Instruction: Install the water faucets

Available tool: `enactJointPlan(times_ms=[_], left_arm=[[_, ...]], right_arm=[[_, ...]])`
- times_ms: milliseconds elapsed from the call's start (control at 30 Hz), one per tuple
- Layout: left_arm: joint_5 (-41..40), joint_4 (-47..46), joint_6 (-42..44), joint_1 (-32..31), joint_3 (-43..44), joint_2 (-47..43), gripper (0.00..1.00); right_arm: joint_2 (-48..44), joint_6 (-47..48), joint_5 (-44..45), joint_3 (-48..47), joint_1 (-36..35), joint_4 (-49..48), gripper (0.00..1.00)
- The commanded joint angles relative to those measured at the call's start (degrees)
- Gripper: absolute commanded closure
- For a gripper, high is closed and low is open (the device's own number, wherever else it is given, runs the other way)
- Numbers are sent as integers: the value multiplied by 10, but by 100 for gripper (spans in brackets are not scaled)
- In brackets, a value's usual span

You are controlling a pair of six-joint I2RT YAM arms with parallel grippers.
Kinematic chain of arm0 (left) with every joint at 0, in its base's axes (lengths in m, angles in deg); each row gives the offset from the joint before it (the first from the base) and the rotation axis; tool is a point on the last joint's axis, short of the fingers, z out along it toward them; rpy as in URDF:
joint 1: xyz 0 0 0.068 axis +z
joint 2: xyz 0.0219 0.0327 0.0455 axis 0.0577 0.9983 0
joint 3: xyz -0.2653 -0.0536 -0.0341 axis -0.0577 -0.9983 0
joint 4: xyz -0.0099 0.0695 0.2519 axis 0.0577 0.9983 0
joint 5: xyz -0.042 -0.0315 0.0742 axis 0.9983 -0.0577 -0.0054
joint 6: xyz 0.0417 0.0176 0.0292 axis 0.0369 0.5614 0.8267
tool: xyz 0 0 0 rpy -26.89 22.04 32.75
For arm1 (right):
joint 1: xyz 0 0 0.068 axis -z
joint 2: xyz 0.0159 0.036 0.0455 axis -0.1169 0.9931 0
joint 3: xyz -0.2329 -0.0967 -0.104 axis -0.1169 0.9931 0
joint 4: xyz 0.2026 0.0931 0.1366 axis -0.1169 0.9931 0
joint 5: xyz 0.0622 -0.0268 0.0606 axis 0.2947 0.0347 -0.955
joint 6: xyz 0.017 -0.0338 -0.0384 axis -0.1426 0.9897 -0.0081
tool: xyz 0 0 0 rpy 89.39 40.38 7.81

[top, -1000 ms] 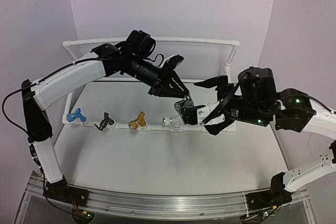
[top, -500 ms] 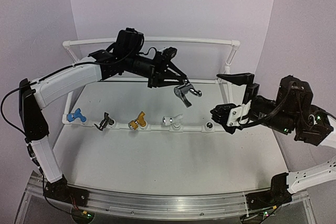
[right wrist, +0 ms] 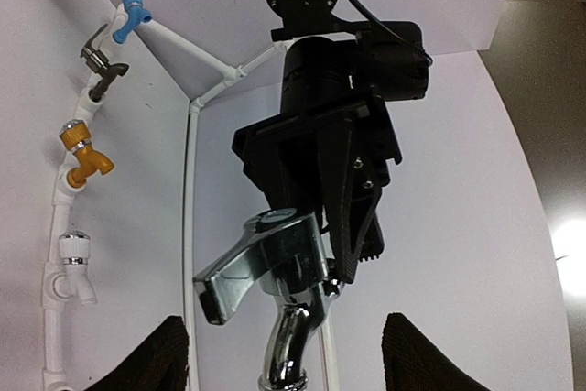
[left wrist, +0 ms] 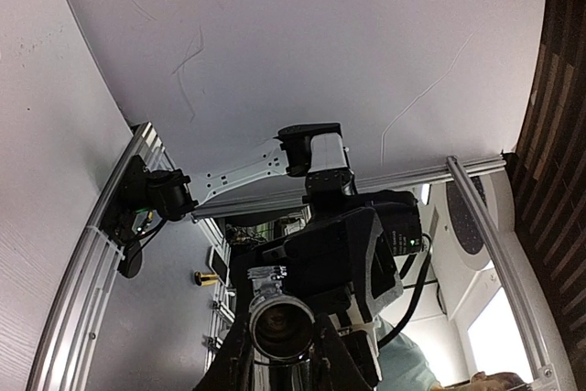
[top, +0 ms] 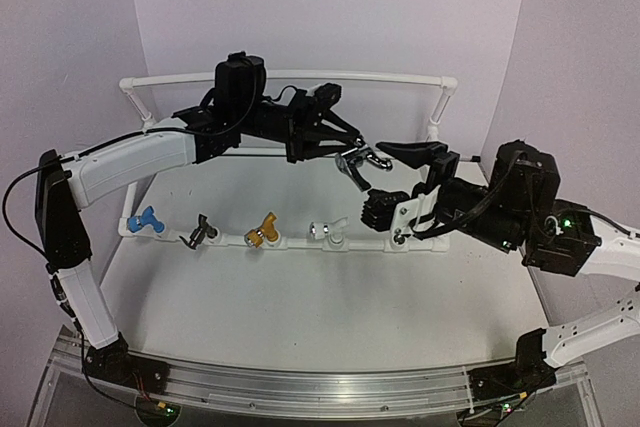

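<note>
The silver faucet (top: 362, 161) hangs above the pipe frame's (top: 295, 243) front rail, higher than a second ago, when it hung between the two pincers. The left pincer (top: 345, 155) stays clamped on it. The right pincer (top: 396, 183) stands just beside it, jaws apart but narrower than before, gripping nothing.

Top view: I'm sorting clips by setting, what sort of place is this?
Likely a robot lab test bench, not a bathroom: plain white backdrop, pipe frame on a table, arms bolted to a metal rail.
</note>
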Motion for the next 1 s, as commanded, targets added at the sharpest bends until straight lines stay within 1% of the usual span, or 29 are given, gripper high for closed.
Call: enactJointPlan(times_ms=[0, 100, 200, 300, 400, 467, 733, 867, 967], left_arm=[[14, -57, -25, -1, -12, -37, 100], [16, -60, -28, -1, -15, -36, 100], [17, -79, -40, -1, -19, -34, 100], [18, -98, -52, -3, -21, -32, 100], [18, -103, -52, -6, -26, -34, 100], [17, -113, -59, -8, -35, -35, 100], [17, -136, -75, -10, -47, -37, 100], [17, -140, -76, -10, -48, -39, 100], [17, -144, -78, -10, -51, -38, 100]], right_arm=[[17, 18, 12, -14, 1, -61, 41], [30, 23, 17, -29, 1, -63, 46], [33, 35, 15, -29, 1, -64, 54], [34, 50, 18, -21, 1, -67, 56], [40, 50, 24, -22, 1, -70, 62], [44, 49, 30, -24, 1, -77, 63], [65, 51, 62, -25, 1, -105, 62], [71, 50, 71, -26, 1, -109, 68], [76, 47, 85, -28, 1, -115, 70]])
